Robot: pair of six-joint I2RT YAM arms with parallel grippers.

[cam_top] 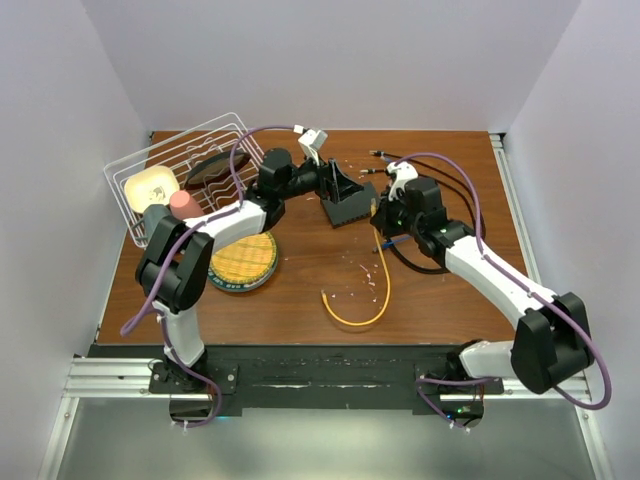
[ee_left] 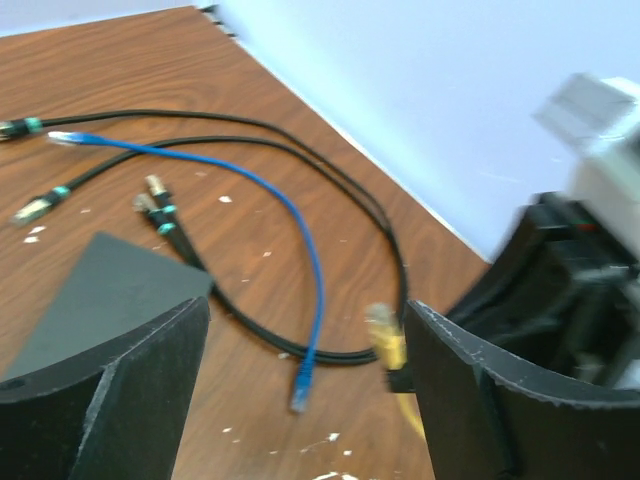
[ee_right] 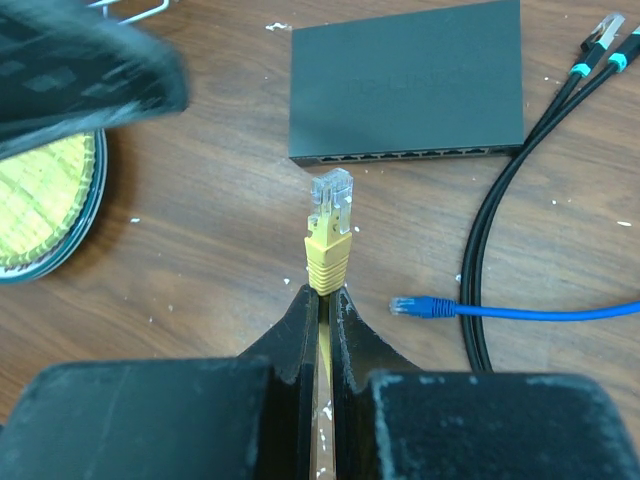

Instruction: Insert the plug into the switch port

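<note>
The flat black switch (ee_right: 410, 80) lies on the wood table, its row of ports (ee_right: 400, 155) facing my right gripper. My right gripper (ee_right: 327, 295) is shut on the yellow cable just behind the boot, and the clear plug (ee_right: 330, 195) is up in the air, well above the height of the port row. In the top view the right gripper (cam_top: 383, 215) sits just right of the switch (cam_top: 350, 205). My left gripper (ee_left: 305, 400) is open with the table and cables in view between its fingers. A corner of the switch (ee_left: 100, 290) shows beside its left finger, and the yellow plug (ee_left: 385, 335) beside its right finger.
A blue cable (ee_right: 520, 312) and black cables (ee_right: 490, 250) lie right of the plug. The yellow cable's slack (cam_top: 360, 310) loops toward the near edge. A stack of plates with a yellow mat (cam_top: 243, 262) and a wire rack (cam_top: 190, 170) stand at the left.
</note>
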